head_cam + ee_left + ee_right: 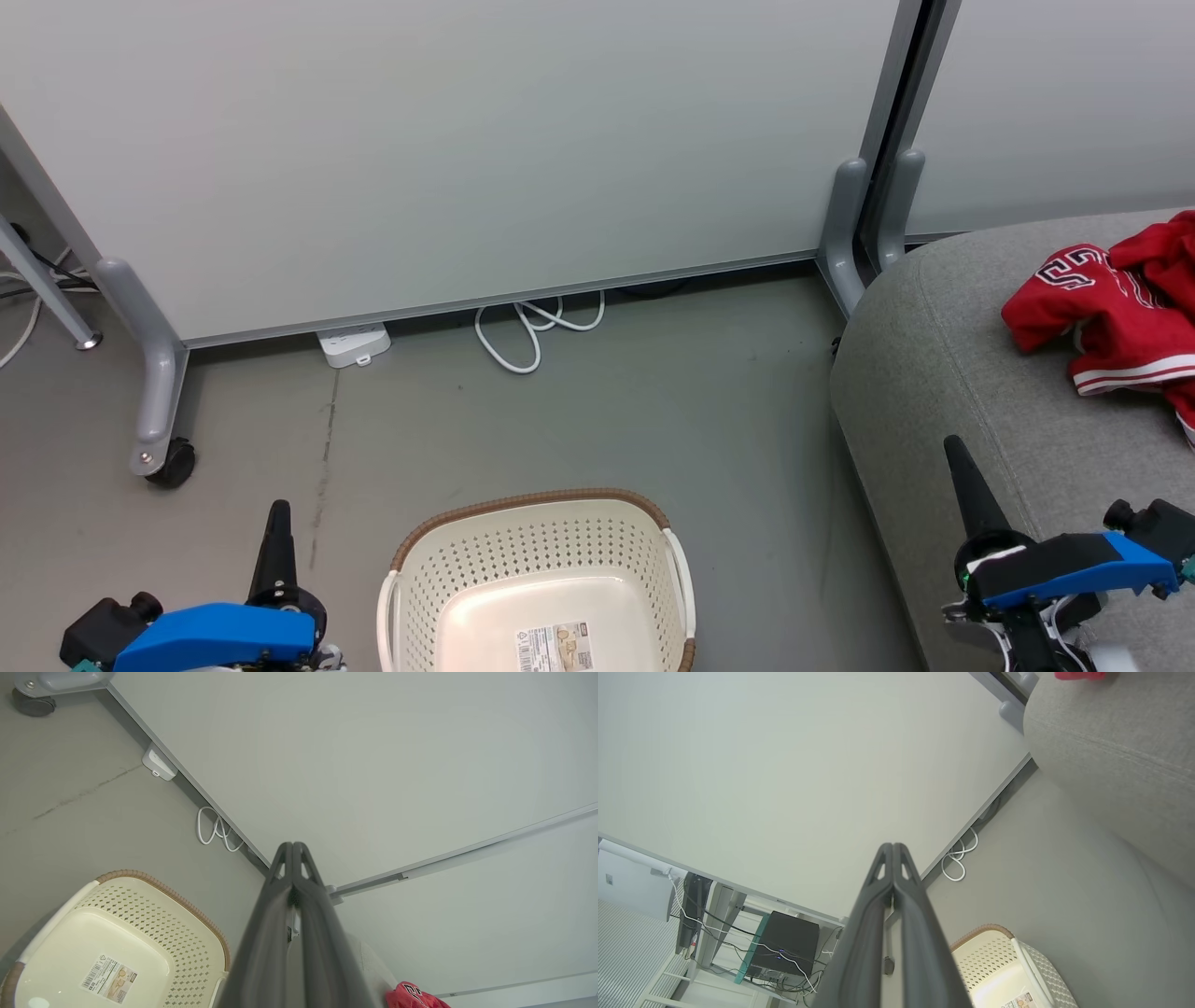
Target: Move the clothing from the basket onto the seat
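The red clothing (1120, 317) lies crumpled on the grey seat (943, 373) at the right; lettering and white striped trim show on it. A corner of it appears in the left wrist view (413, 996) and the right wrist view (1078, 675). The cream basket (537, 583) with a brown rim stands on the floor at bottom centre, with just a paper label on its bottom (110, 942) (1004, 975). My left gripper (278, 511) is shut and holds nothing, left of the basket (293, 845). My right gripper (954, 446) is shut and holds nothing, over the seat's front edge (893, 845).
A pale partition panel (448, 140) on castor legs (159, 401) stands behind the basket. A white power strip (353, 343) and a looped white cable (527, 331) lie at its foot. Grey floor separates the basket and the seat. A desk with cables and a black box (784, 945) stands beyond.
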